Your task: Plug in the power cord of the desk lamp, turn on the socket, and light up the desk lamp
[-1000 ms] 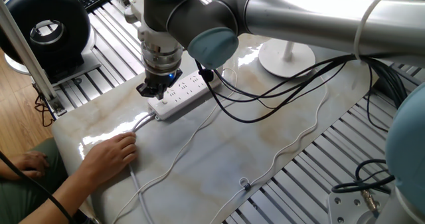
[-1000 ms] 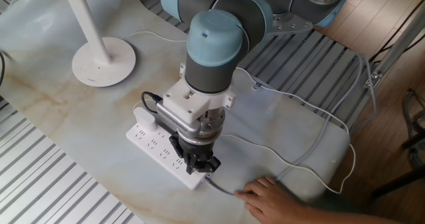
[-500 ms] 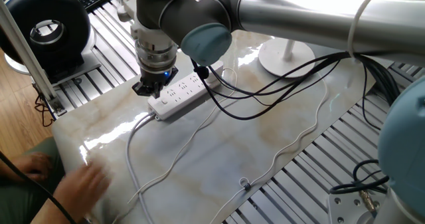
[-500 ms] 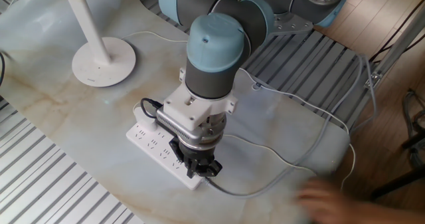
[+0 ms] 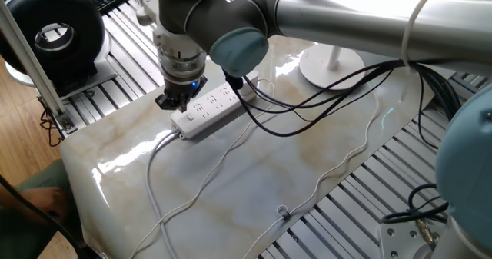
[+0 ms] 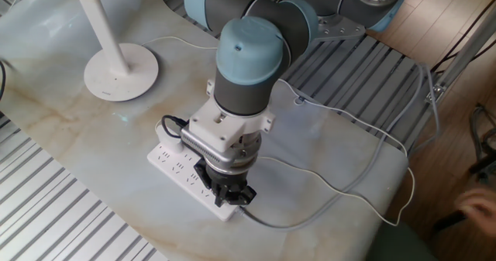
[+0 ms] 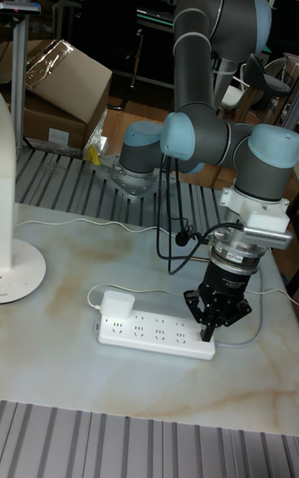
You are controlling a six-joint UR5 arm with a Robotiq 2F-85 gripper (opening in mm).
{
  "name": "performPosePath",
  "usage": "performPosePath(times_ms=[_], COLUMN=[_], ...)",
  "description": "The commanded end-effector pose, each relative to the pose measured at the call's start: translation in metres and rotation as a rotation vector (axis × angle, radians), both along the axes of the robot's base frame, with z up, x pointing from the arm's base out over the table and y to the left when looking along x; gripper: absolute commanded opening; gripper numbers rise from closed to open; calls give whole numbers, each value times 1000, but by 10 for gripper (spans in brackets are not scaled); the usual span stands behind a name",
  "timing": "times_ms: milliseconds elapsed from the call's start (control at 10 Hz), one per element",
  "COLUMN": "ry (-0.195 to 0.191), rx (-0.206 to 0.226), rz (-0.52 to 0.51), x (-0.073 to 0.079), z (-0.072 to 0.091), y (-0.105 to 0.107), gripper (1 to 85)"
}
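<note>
The socket (image 5: 209,107) (image 6: 177,166) (image 7: 154,335) lies flat on the marble table. A boxy white plug (image 7: 116,304) (image 6: 166,134) sits in its end nearest the desk lamp. The power cord (image 5: 342,165) (image 6: 353,193) (image 7: 66,225) trails loosely across the table. The desk lamp's round base (image 5: 331,65) (image 6: 120,72) (image 7: 18,272) stands beyond the strip, and no glow from it shows. My gripper (image 5: 172,103) (image 6: 229,198) (image 7: 209,329) points straight down over the strip's other end, fingers shut together with nothing between them. The fingertips are just beside the button.
The strip's thicker white cable (image 5: 157,150) (image 6: 267,223) runs off toward the table's edge. A black round fan (image 5: 54,30) stands off the table. A person's hand (image 5: 42,200) (image 6: 474,205) is at the frame border. Black robot cables (image 5: 323,105) hang over the table. Cardboard box (image 7: 65,86) behind.
The person's hand that rested on the table beside the strip's cable has pulled away to the edge. My gripper has shifted slightly along the strip toward its cable end.
</note>
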State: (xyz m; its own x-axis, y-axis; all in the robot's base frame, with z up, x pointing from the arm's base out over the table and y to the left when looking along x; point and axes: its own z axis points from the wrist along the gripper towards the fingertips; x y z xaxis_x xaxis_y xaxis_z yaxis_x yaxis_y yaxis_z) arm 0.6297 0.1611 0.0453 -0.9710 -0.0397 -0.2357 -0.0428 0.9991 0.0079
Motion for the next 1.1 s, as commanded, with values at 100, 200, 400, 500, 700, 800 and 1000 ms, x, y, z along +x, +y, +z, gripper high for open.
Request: performPosePath(times_ms=[100, 200, 400, 500, 700, 800, 1000], ry=[-12, -15, -16, -16, -19, -18, -19], rx=[7, 0, -7, -7, 5, 7, 7], rz=[-4, 0, 5, 2, -7, -12, -10], x=[0, 0, -2, -3, -4, -5, -7], z=[-4, -5, -5, -5, -7, -9, -12], y=[-2, -4, -8, -7, -5, -5, -6], gripper=[10, 10, 10, 10, 10, 10, 10])
